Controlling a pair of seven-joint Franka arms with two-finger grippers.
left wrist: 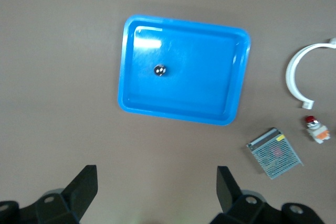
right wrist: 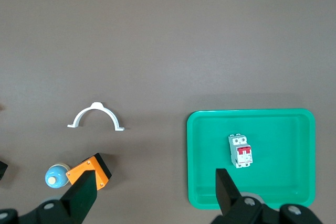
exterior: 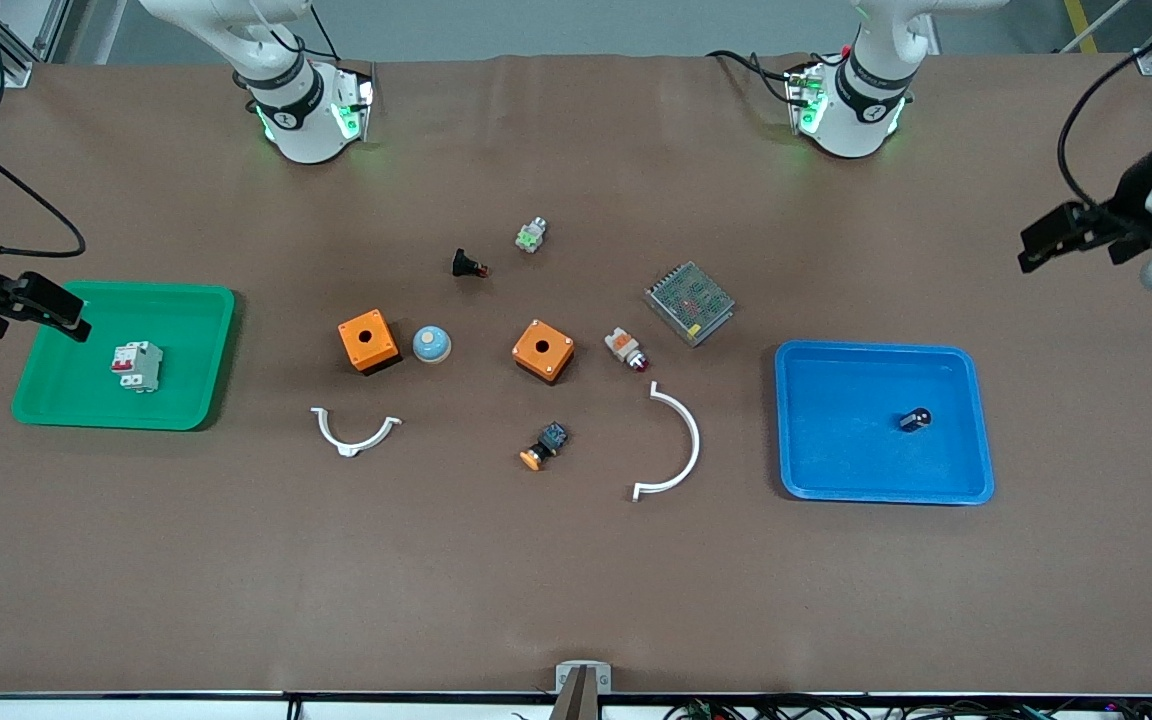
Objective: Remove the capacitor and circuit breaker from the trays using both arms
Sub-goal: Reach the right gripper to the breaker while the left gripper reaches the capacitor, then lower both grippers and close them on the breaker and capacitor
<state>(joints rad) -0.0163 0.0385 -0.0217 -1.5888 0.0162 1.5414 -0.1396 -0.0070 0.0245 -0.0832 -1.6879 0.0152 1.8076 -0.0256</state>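
Observation:
The breaker [exterior: 136, 366], a white-grey block with two red levers, lies in the green tray [exterior: 186, 400] at the right arm's end; it also shows in the right wrist view [right wrist: 240, 150]. The capacitor [exterior: 915, 420], a tiny black cylinder with a shiny end, lies in the blue tray [exterior: 836, 470] at the left arm's end; it also shows in the left wrist view [left wrist: 159, 70]. My right gripper [exterior: 61, 315] [right wrist: 156, 190] is open and empty, up over the green tray's outer edge. My left gripper [exterior: 1046, 242] [left wrist: 156, 187] is open and empty, high over bare table beside the blue tray.
Between the trays lie two orange boxes [exterior: 368, 340] [exterior: 543, 350], a blue dome button [exterior: 431, 344], a black red-tipped button [exterior: 469, 265], a green-silver button [exterior: 532, 235], a white-and-orange button [exterior: 626, 348], a mesh box [exterior: 690, 302], two white curved pieces [exterior: 356, 432] [exterior: 676, 445] and a black-and-blue orange-capped part [exterior: 544, 446].

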